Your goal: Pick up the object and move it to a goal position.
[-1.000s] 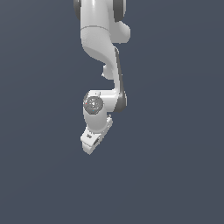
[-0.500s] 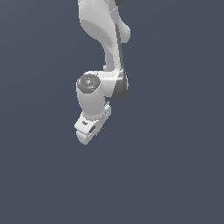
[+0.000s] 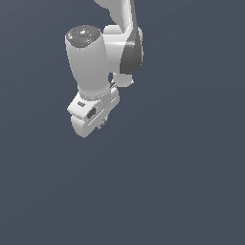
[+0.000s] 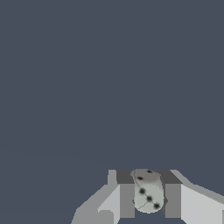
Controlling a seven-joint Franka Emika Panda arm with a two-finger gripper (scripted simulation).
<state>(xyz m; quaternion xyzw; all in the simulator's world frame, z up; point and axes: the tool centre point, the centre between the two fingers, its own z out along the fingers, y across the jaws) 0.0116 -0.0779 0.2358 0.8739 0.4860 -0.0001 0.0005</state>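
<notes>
Object (image 4: pixel 148 194): a pale-grey rounded lump with dark spots, seated between the two fingers (image 4: pixel 127 200) in the wrist view. Both fingers press against its sides, so the gripper (image 4: pixel 149 200) is closed on it with only the object's width between the pads. In the exterior view the arm (image 3: pixel 91 67) hangs against a plain dark-grey background, the gripper (image 3: pixel 101 125) at its lower end pointing down; there the object is only a small dark speck below the white hand.

The arm (image 3: pixel 91 67) looks like smooth, glossy white plastic; the fingers (image 4: pixel 127 200) are matt grey, and the object (image 4: pixel 148 194) is pale, dark-speckled, stone-like.
</notes>
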